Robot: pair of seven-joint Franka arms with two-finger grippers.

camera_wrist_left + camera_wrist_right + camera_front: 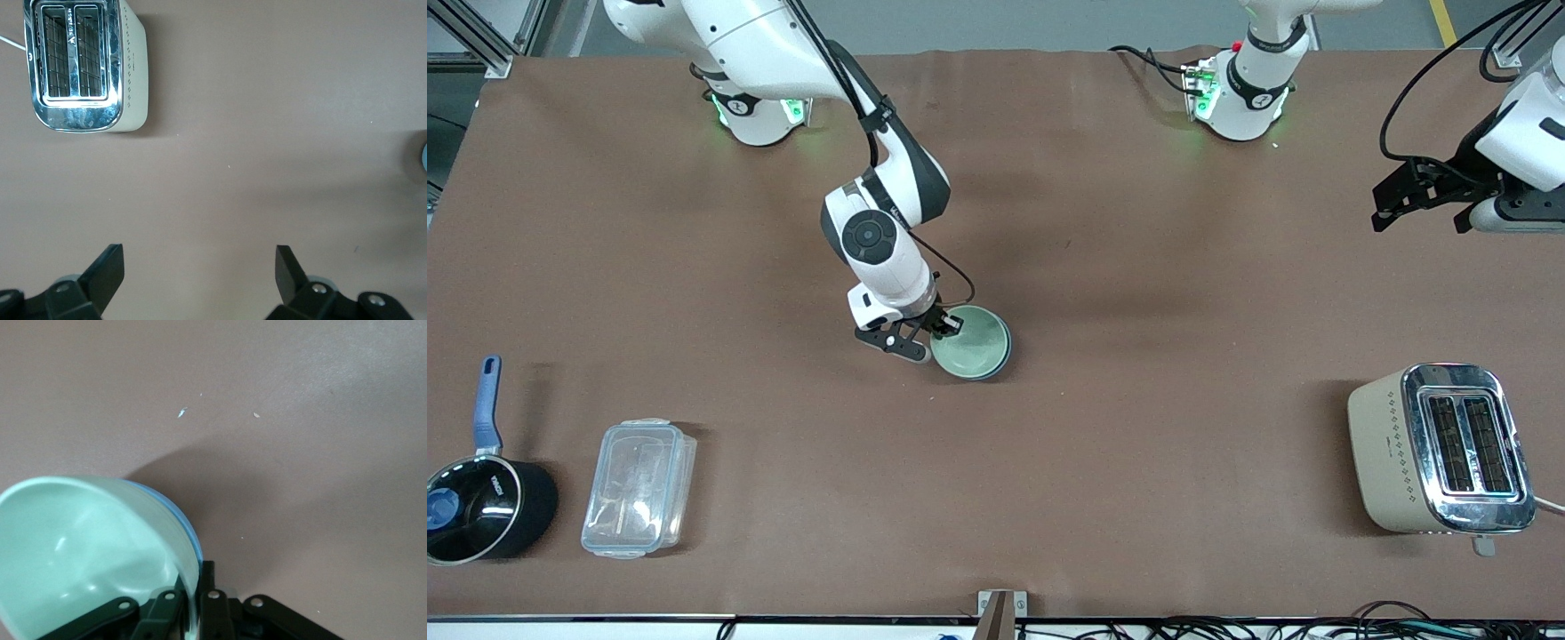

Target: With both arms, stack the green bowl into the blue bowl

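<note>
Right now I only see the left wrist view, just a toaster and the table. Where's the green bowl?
Observer: The green bowl sits inside the blue bowl, mid-table.
Operator: Who holds it?
Observer: The right gripper pinches its rim; your left gripper waits open at the left arm's end.
Operator: Anything else?
Observer: A saucepan and clear box at the right arm's end.
</note>
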